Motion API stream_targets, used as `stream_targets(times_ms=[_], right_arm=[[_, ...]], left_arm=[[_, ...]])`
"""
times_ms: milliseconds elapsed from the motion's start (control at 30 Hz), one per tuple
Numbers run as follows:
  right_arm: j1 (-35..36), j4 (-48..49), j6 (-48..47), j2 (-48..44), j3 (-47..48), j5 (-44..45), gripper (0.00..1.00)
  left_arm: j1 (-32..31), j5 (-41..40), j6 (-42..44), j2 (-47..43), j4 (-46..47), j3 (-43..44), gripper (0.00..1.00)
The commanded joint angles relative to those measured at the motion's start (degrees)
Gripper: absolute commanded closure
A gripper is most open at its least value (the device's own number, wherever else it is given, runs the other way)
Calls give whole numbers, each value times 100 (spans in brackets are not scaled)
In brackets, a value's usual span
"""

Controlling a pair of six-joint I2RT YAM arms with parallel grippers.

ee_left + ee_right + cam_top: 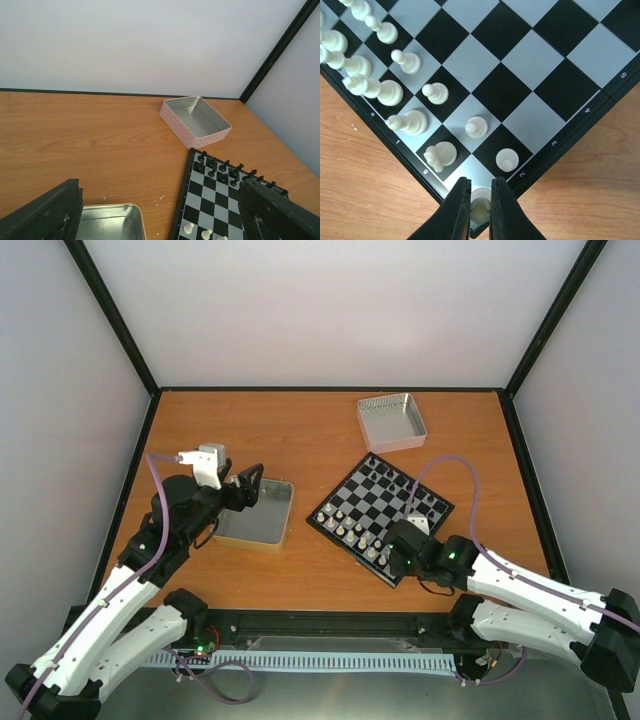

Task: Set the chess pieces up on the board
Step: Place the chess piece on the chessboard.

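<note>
The board [385, 497] lies tilted at mid-right of the table. Cream-white chess pieces [352, 530] stand in two rows along its near-left side, seen close in the right wrist view [410, 122]. My right gripper [481, 212] is shut on one white chess piece [481, 205], which stands on the board's near corner square, beside a white pawn [507, 160]. In the overhead view that gripper [400, 558] sits at the board's near corner. My left gripper [250, 485] hangs open above a silver tray, its fingers [47, 215] wide apart with nothing between them.
Black chessmen [220, 172] fill the board's far rows. An empty silver metal tray [262, 525] lies left of the board under the left gripper. A pale patterned box [392, 422] stands at the back, beyond the board. Black frame posts and white walls enclose the table.
</note>
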Motion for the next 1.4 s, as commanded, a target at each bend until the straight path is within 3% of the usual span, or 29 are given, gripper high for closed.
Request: stream_targets(times_ms=[0, 267, 867, 1367], right_arm=[[106, 285, 134, 120, -153, 3, 97], [146, 731, 17, 223, -427, -375, 97], [150, 942, 36, 390, -579, 5, 94], [150, 854, 96, 191, -637, -42, 80]], left_arm=[[-26, -59, 102, -14, 2, 88, 14], [-26, -32, 95, 21, 23, 82, 14], [-26, 12, 124, 137, 59, 84, 14], [-26, 225, 128, 179, 38, 119, 13]])
